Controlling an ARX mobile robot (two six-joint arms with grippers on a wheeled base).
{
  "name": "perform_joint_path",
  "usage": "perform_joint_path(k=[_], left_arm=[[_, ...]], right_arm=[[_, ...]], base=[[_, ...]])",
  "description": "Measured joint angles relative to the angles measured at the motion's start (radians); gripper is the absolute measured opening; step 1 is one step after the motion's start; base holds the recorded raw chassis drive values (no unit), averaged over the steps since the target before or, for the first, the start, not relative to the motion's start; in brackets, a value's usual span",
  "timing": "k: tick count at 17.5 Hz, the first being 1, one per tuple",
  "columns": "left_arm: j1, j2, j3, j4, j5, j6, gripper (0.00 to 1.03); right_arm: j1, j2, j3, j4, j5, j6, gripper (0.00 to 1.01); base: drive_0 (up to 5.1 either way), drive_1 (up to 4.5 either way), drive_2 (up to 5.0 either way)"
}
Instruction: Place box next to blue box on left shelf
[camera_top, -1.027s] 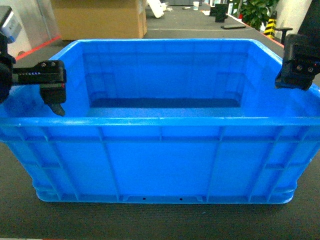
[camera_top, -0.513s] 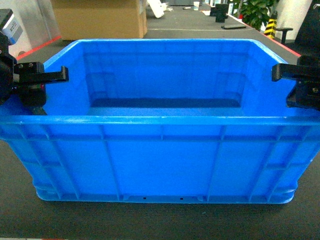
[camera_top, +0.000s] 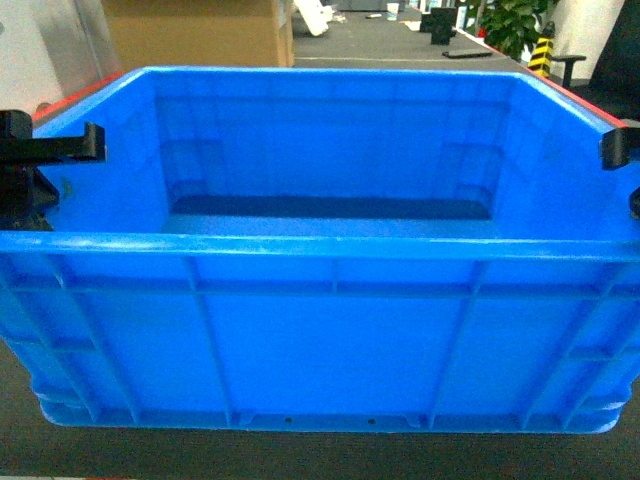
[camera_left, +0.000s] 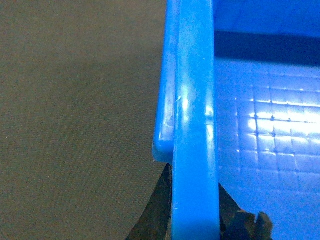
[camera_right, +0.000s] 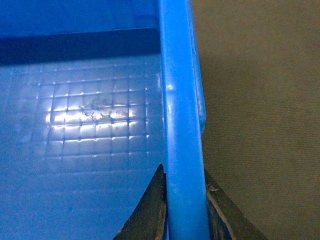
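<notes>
Dark matting spreads beneath everything. Both grippers, left gripper and right gripper, clamp fingers astride opposite side rims of the one box, which sits close before the robot. Rigid and bulky, probably light while empty, it suits this two-sided rim hold. One cardboard carton stands behind.

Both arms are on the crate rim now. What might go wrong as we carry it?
1. The left gripper and right gripper pinch only the thin side rims of the blue crate, so uneven lifting may tilt it or let a rim slip out.
2. The crate fills the head view, hiding the floor ahead; the cardboard box behind could be clipped.
</notes>
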Motion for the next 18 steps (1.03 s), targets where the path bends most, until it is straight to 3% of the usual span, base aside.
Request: perform_joint_path(k=[6,9,11,15,18], left_arm=[[-0.101,-0.253,-0.190,0.049,-0.118,0.008,0.09],[-0.145,-0.385,-0.273,-0.013,-0.161,-0.027,0.09],[-0.168,-0.499,-0.316,-0.075,-0.185,-0.049,0.09],[-0.247,-0.649,-0.358,-0.171,-0.261,-0.061,0.09],[-0.353,-0.751,-0.393,-0.247,-0.357,-0.130,0.09]], right_arm=[[0.089,-0.256,-0.153,-0.023,0.138,-0.031,0.12],[0.138,-0.374,-0.217,-0.079,0.190,-0.035,0.12],[0.176,-0.468,-0.261,-0.115,0.219,-0.018,0.12],[0.246,-0.631,-0.335,-0.208,0.288,0.049,0.12],[0.268,-0.708,-0.344,-0.259,0.315,0.048,0.12]], base=[[0.0,0.00,0.0],[0.0,0.00,0.0],[0.0,0.00,0.0],[0.0,0.00,0.0],[0.0,0.00,0.0]])
